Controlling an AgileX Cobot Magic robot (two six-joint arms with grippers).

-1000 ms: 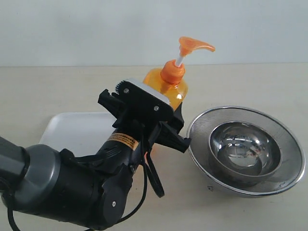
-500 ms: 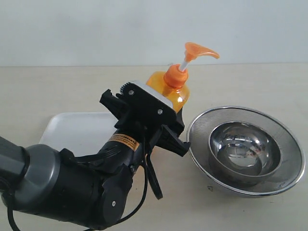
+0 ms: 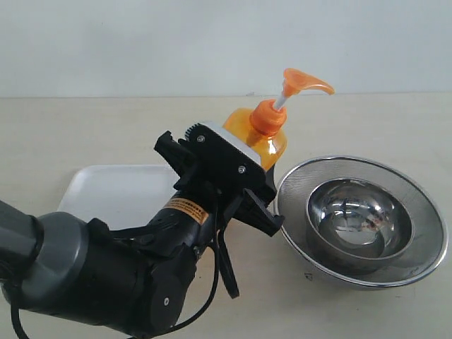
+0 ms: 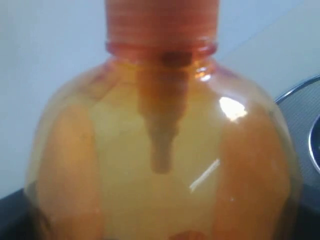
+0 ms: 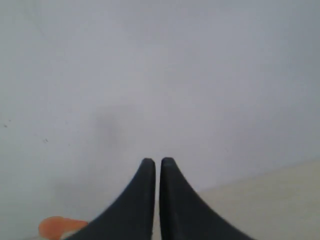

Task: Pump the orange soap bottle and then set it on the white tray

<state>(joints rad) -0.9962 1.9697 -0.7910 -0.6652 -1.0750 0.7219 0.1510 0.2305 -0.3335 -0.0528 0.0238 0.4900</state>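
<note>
Orange soap bottle [image 3: 265, 141] is logged at mid-scene, tipped toward the bowls. Its base is hidden, so contact with the table [image 3: 395, 127] cannot be told. Nearest the camera the left arm [image 3: 85, 275] is seen, reaching in from the lower left. At its end the left gripper [image 3: 229, 169] is judged clamped on the bottle's body, which fills the left wrist view [image 4: 160, 150]. Beside and behind the arm lies the white tray [image 3: 106, 187], partly covered by it. To the right a wide steel bowl [image 3: 424, 212] is set, with a smaller steel bowl [image 3: 360, 219] nested inside. The bottle is just beside the wide bowl's rim. Above, the white stem [image 3: 282, 99] is seen extended, and the pump head [image 3: 307, 79] is turned toward the bowls. The right gripper [image 5: 157, 162] is absent from the exterior view. In its own view its fingertips are closed together on nothing, with an orange patch [image 5: 57, 227], probably the pump head, close by. The step is judged to be the pump stroke, not yet made. The bottle should be brought upright and gripped firmly. The head should be pressed straight down along the stem, with the spout kept over the bowl. The tray placement is better left until release. Count: one bottle, one tray, two bowls, two grippers.
</note>
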